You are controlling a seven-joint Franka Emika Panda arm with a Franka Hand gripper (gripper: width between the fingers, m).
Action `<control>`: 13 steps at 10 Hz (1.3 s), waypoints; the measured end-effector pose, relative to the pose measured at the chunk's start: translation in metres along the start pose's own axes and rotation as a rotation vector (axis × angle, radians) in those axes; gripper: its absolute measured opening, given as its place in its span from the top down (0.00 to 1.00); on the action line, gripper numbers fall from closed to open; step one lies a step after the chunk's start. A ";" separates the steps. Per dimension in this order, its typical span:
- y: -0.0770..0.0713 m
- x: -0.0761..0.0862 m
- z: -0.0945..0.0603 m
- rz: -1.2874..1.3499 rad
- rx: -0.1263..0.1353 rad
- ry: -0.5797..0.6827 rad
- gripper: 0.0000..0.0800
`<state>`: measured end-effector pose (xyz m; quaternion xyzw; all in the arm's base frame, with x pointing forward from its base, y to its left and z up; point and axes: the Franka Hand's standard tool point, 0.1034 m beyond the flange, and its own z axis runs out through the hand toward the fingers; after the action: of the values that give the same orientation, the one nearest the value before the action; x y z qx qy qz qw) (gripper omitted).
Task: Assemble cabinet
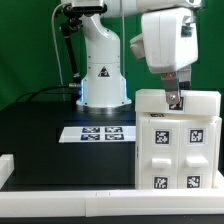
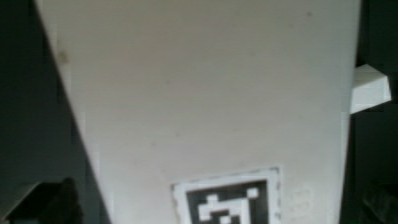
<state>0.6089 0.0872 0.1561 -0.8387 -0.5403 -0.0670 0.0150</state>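
Observation:
The cabinet is a large white box that stands upright at the exterior view's right, near the table's front. Its front face carries several black-and-white tags. My gripper comes down from above onto the cabinet's top edge, and its fingers are open around the top wall. In the wrist view a long white cabinet panel with one tag fills the space between the jaws. A dark finger shows beside it. A small white corner sticks out at one side.
The marker board lies flat on the black table behind the cabinet, towards the exterior view's left. The arm's white base stands at the back. A white rim runs along the table's front and left edge.

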 end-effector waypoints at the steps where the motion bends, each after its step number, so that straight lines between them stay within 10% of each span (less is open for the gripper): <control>1: 0.000 0.000 0.003 0.000 -0.002 0.001 0.00; 3: 0.000 0.000 0.002 0.001 -0.003 0.002 0.05; 5: 0.001 0.000 0.003 0.003 -0.003 0.002 0.30; 13: 0.000 -0.004 0.003 0.583 0.020 0.027 0.30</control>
<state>0.6078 0.0841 0.1526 -0.9574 -0.2769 -0.0657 0.0493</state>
